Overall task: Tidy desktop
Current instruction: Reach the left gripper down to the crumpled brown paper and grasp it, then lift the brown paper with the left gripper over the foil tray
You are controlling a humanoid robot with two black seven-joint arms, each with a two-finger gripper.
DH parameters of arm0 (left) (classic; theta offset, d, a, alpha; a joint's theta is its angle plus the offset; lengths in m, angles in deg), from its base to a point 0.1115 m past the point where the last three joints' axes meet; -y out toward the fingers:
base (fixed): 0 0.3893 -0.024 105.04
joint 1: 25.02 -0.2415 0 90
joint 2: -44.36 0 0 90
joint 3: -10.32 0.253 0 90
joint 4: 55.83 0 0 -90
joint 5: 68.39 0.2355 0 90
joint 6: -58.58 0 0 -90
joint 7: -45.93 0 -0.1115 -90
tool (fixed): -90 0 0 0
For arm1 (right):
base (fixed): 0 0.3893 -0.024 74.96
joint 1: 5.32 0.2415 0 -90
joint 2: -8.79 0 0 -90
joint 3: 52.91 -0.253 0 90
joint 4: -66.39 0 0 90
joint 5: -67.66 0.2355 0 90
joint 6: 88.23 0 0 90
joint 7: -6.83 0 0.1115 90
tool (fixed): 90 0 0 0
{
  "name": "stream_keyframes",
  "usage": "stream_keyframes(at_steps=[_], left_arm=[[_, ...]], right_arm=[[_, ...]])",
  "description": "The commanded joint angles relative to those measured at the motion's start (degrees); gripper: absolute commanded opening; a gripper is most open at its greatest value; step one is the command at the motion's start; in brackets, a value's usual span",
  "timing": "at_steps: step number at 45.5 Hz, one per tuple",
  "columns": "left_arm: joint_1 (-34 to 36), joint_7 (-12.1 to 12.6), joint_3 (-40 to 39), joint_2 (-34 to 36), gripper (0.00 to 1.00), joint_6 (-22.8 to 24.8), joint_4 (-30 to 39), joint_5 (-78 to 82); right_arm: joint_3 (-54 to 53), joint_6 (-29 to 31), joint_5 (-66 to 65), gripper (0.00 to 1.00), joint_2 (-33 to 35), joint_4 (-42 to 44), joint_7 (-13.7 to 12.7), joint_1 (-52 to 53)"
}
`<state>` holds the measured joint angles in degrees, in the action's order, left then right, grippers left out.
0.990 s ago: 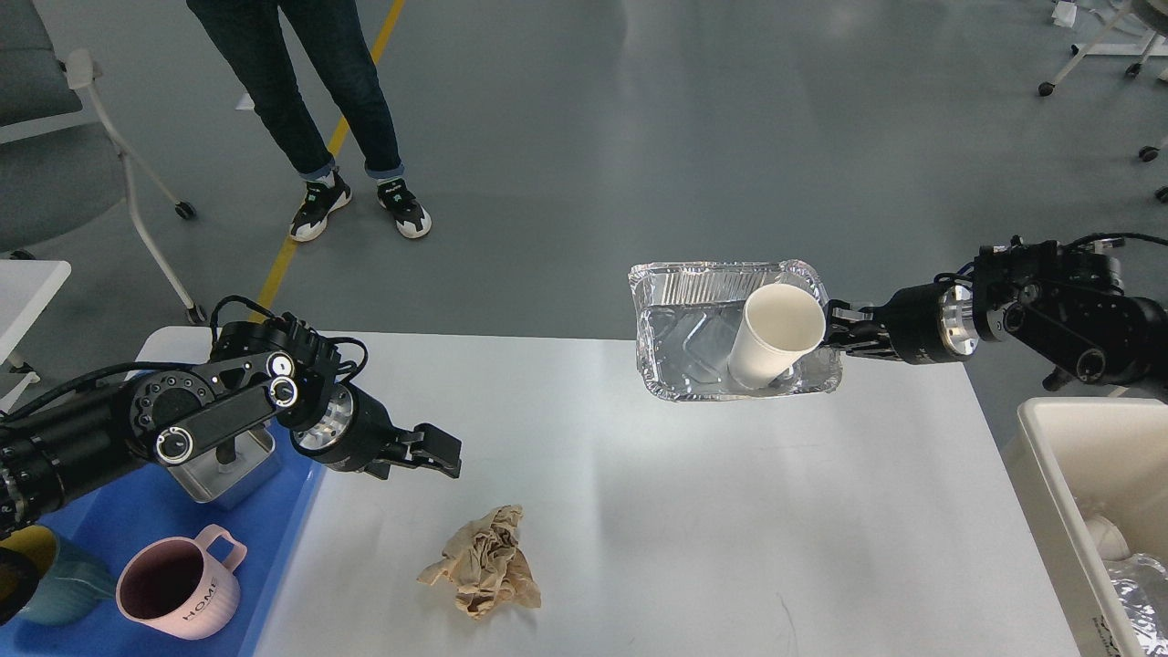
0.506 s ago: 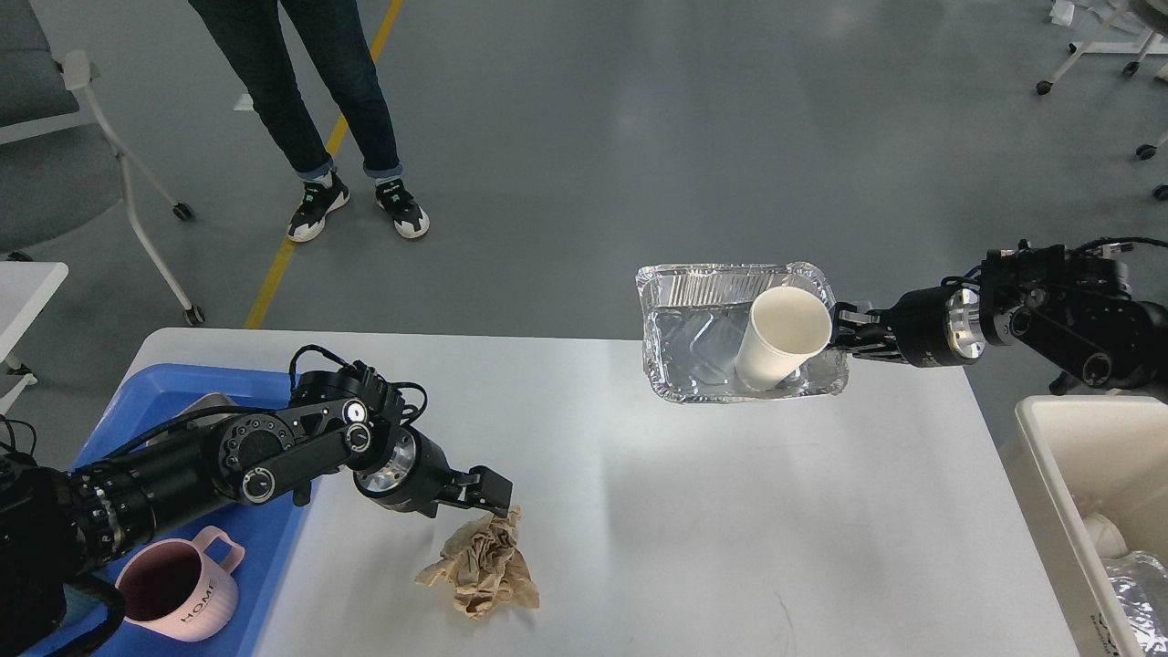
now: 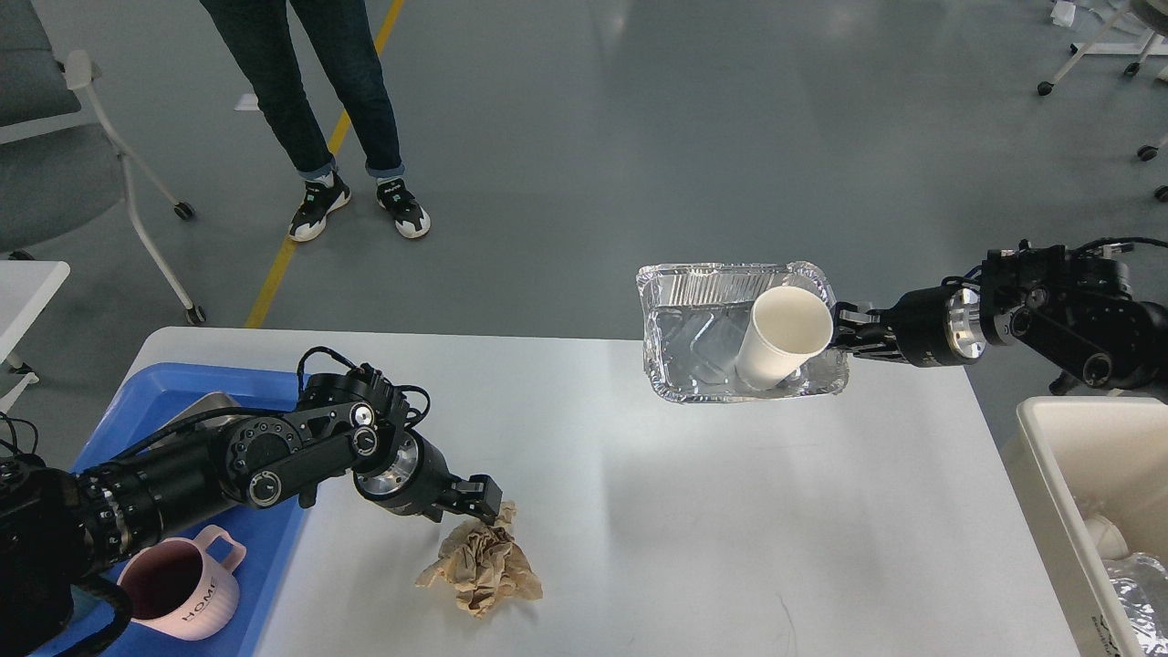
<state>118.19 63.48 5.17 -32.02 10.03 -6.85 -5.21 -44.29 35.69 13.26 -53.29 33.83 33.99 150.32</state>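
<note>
One desktop (image 3: 639, 511), under left hand (image 3: 482, 507)

Bright, even overhead light, soft shadows on the desktop (image 3: 693, 511), sharp focus, mild wide-angle bending at edges.

A white desktop (image 3: 693, 511) with rounded corners fills the lower frame. Its smooth surface lies flat and glossy.

Pink mug (image 3: 179, 590) sits in blue tray (image 3: 173, 383); person (image 3: 315, 100) stands beyond.
</note>
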Motion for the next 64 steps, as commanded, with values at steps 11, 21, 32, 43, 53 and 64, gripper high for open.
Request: stream_keyframes(at_steps=[11, 21, 32, 43, 53, 64], left_arm=[[0.22, -0.23, 1.81, -2.28, 0.29, -0.59, -1.34, 0.81], [1.89, 0.03, 1.90, -2.64, 0.02, -0.59, -2.13, 0.81], [5.41, -0.67, 1.72, -0.44, 0.00, -0.50, -2.39, 0.28], [6.82, -1.02, -1.52, 8.69, 0.00, -0.06, -2.22, -2.53], [6.99, -4.10, -9.60, 20.03, 0.00, 3.45, -2.04, -2.88], [19.19, -3.92, -17.61, 23.99, 0.00, 8.11, -3.79, -3.67]], right_arm=[[0.00, 0.00, 0.00, 0.00, 0.73, -0.05, 0.00, -0.07], [0.00, 0.00, 0.00, 0.00, 0.64, -0.05, 0.00, 0.02], [0.00, 0.00, 0.00, 0.00, 0.73, 0.04, 0.00, 0.02], [0.00, 0.00, 0.00, 0.00, 1.08, 0.04, 0.00, -0.07], [0.09, 0.09, 0.00, 0.00, 0.64, 0.12, 0.00, 0.01], [0.09, 0.09, 0.00, 0.00, 0.47, 0.13, 0.00, 0.19]])
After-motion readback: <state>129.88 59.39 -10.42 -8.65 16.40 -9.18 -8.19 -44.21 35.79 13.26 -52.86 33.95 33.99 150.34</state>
